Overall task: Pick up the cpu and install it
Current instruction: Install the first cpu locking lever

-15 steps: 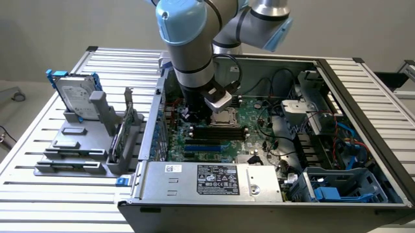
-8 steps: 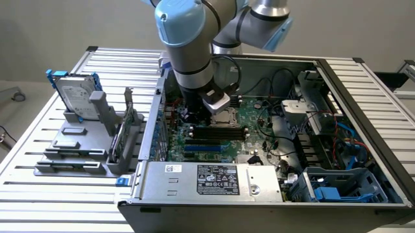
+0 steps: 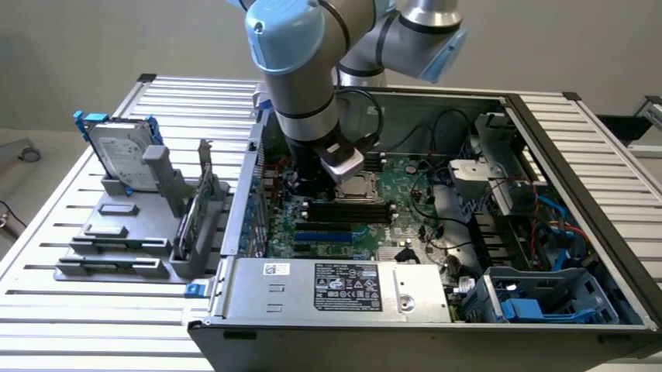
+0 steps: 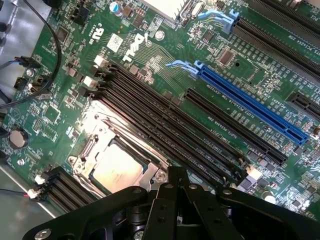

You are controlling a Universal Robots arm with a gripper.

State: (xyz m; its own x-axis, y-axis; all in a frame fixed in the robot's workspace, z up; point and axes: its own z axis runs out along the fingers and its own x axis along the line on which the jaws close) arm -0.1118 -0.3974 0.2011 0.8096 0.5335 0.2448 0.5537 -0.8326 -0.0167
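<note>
- End effector (image 4: 178, 192): fingers together, gripping nothing, poised above the motherboard (image 4: 165, 65) just beside the socket (image 4: 117, 160).
- Cpu (image 4: 116, 170): seated flat inside the socket's metal frame, silver top plate facing up, clear of the end effector.
- Black memory slots (image 4: 165, 125) run alongside the socket; the blue expansion slot (image 4: 252, 102) lies beyond them.
- Computer case (image 3: 310, 291): lying open on the slatted tabletop (image 3: 93, 325), with the hard drive (image 3: 119, 155) upright in a grey holder well outside it.
</note>
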